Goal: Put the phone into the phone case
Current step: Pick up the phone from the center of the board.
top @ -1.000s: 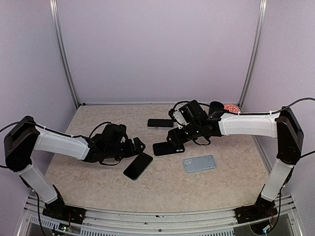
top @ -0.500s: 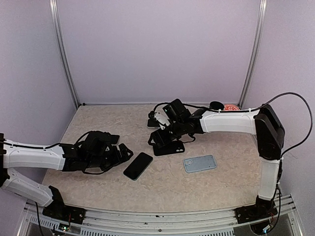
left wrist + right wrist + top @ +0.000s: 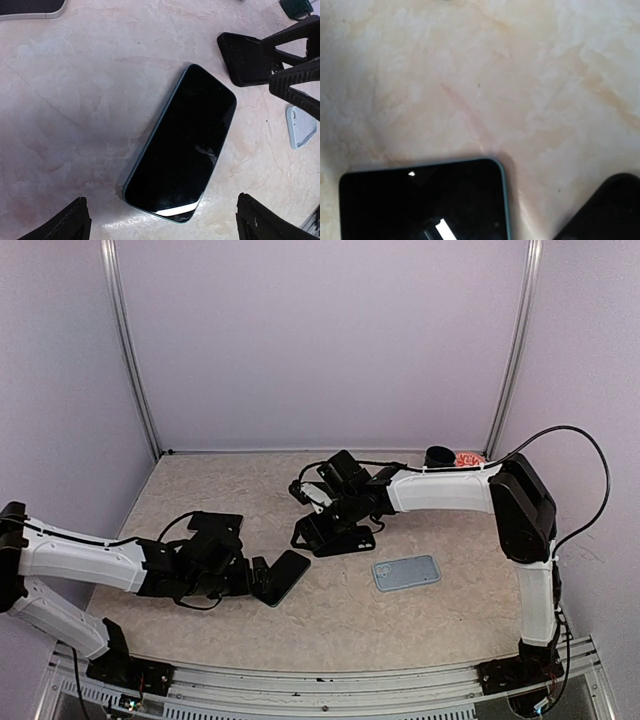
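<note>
Swung further across the counter (image 3: 450,620) since a second earlier, the right end effector (image 3: 301,512) is now seen at about 11 o'clock from the counter's middle, over the spot where a second handset was visible before. The left arm has meanwhile been drawn back and brought in low, so that the left end effector (image 3: 257,578) is set at the near end of the phone (image 3: 182,145). The phone itself has not been shifted.

The phone is laid flat, screen up, at about 8 o'clock from the middle, its length running from 7 toward 1 o'clock in the overhead view. In the left wrist view the left fingers (image 3: 65,222) are spread as wide as they go, one to either side of the phone's near end and apart from it. Nothing is held.

The right end effector's jaws are parted and nothing is gripped between them. Its lower finger is placed just beside a black flat slab (image 3: 352,542) near the middle; contact cannot be judged.

The light blue phone case (image 3: 406,572) is left lying flat at about 4 o'clock from the middle — at 3 o'clock from the phone and well apart from it. No end effector is near it.

At the far edge, around 1 o'clock, a black cup (image 3: 438,455) and a red object (image 3: 469,458) are set side by side — the latter too small to be identified.
</note>
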You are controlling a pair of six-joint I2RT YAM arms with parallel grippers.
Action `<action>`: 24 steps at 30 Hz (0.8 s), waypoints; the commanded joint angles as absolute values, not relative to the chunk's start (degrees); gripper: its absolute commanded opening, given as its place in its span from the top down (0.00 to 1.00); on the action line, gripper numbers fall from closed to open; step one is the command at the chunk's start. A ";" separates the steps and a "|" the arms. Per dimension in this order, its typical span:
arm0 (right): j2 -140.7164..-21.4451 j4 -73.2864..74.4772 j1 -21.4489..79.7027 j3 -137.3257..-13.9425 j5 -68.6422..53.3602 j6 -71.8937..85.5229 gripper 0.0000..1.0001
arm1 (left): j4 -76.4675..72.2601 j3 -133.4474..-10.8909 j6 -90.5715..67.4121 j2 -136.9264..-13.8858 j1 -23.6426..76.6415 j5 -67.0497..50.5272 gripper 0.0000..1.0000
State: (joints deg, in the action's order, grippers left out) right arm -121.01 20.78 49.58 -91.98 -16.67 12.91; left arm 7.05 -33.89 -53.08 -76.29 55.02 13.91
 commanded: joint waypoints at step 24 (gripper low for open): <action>-111.60 21.29 50.16 -83.20 -11.54 12.94 0.30 | 1.37 -41.74 -23.91 -90.90 52.78 4.40 0.01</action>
State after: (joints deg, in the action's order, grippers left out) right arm -113.99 21.47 49.60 -84.51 -12.53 12.93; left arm 2.09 -39.70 -26.98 -89.38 53.06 7.01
